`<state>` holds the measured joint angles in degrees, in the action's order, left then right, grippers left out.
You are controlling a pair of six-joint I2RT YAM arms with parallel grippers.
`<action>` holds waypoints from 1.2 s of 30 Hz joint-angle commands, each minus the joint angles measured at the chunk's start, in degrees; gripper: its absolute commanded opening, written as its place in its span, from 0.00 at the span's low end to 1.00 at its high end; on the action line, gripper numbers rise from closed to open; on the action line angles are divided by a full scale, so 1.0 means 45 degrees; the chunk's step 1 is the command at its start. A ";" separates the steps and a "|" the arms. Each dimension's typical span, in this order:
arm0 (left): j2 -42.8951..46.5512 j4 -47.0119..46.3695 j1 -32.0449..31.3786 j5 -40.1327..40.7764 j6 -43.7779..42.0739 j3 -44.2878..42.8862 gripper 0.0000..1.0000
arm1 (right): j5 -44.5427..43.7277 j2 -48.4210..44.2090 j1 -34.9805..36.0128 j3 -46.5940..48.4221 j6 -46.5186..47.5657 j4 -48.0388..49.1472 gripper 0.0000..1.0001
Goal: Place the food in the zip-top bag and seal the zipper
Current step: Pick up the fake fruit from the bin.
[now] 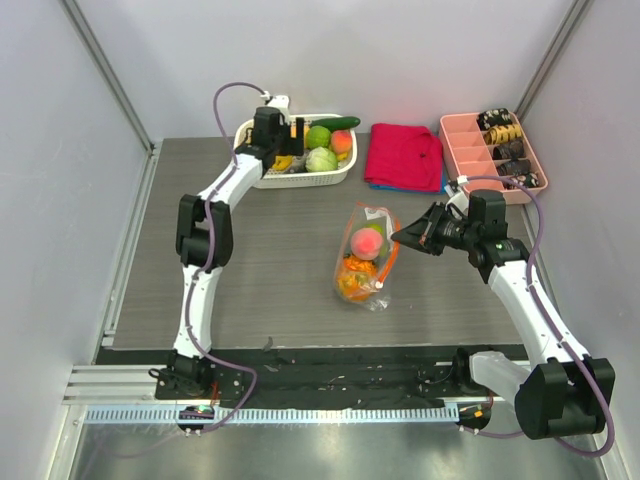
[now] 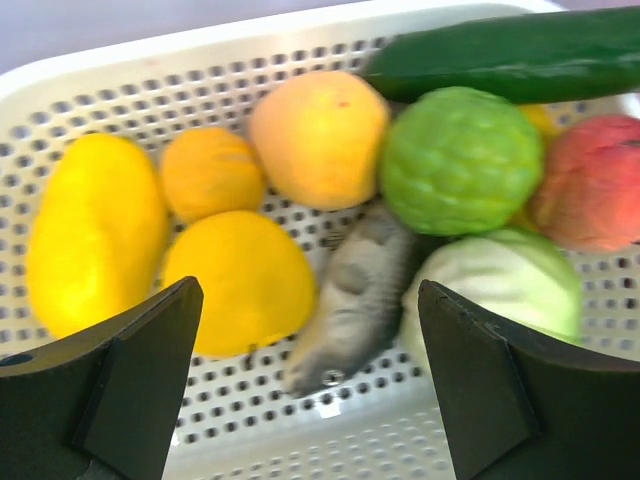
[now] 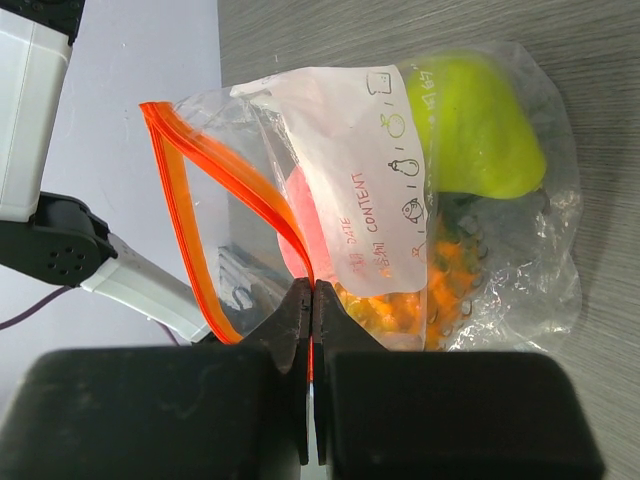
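The clear zip-top bag point(image 1: 366, 258) lies mid-table with its mouth open. Inside are a pink peach-like piece point(image 1: 365, 240), a frilly orange-yellow piece point(image 1: 354, 278) and a green piece point(image 3: 475, 130). My right gripper point(image 3: 311, 300) is shut on the orange-red zipper point(image 3: 215, 170) at the bag's right side; it also shows in the top view point(image 1: 398, 237). The whitish label point(image 3: 350, 170) faces the camera. My left gripper point(image 2: 310, 370) is open and empty, hovering over the white basket point(image 2: 150, 50) above a yellow fruit point(image 2: 240, 280), an orange one point(image 2: 210, 172) and a long yellow one point(image 2: 95, 230).
The basket point(image 1: 300, 181) at the back also holds a cucumber point(image 2: 510, 50), a bumpy green fruit point(image 2: 460, 160), a pink peach point(image 2: 595, 180), a pale cabbage point(image 2: 500, 290) and a grey toy fish point(image 2: 350, 300). A red cloth point(image 1: 404, 155) and a pink compartment tray point(image 1: 480, 158) lie back right.
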<state>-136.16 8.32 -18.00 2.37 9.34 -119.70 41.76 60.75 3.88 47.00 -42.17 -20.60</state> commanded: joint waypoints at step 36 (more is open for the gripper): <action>0.2088 0.3111 0.0758 -0.2027 0.0286 -0.2152 0.66 | 0.0037 0.0171 -0.0061 0.0199 0.0446 0.0437 0.01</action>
<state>-143.37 18.70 -14.87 1.65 8.99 -128.40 41.82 61.28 3.88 46.92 -41.67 -20.60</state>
